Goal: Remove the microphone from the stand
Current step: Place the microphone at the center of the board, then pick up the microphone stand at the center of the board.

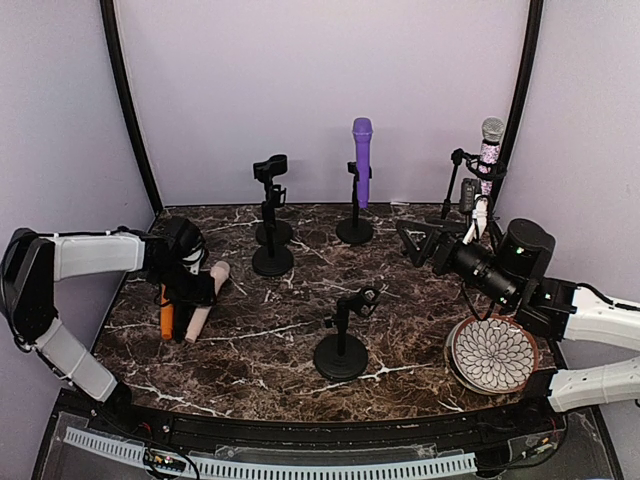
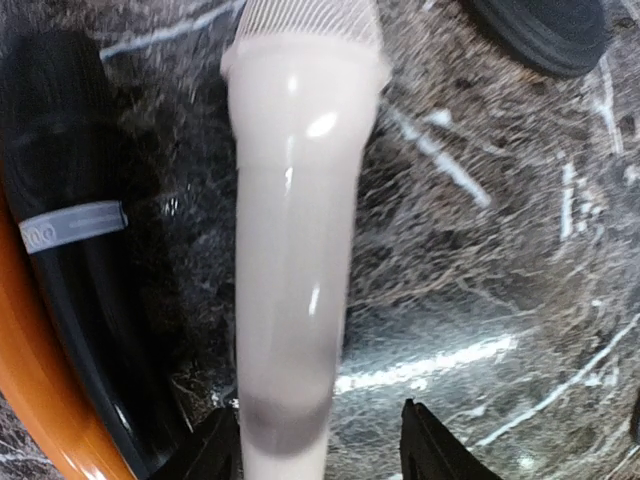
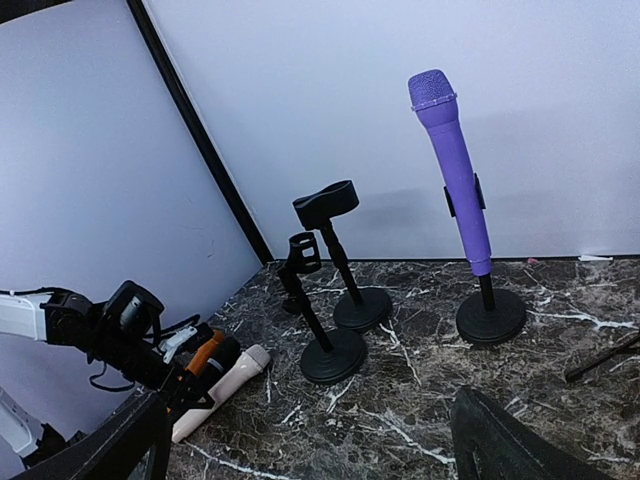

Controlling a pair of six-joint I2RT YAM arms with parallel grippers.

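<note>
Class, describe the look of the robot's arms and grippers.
The left arm and right arm: white tubular links, black joints, bulky black wrists. The left gripper and right gripper: two plain black tapered fingers each. Thin black cables loop at the left wrist.

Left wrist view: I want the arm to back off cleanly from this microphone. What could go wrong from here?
1. The cream microphone lies between the left gripper's fingers, with one finger right beside it; lifting away could drag or roll it.
2. It is round and lies close to the black microphone and the orange microphone; a nudge could knock them together.
</note>
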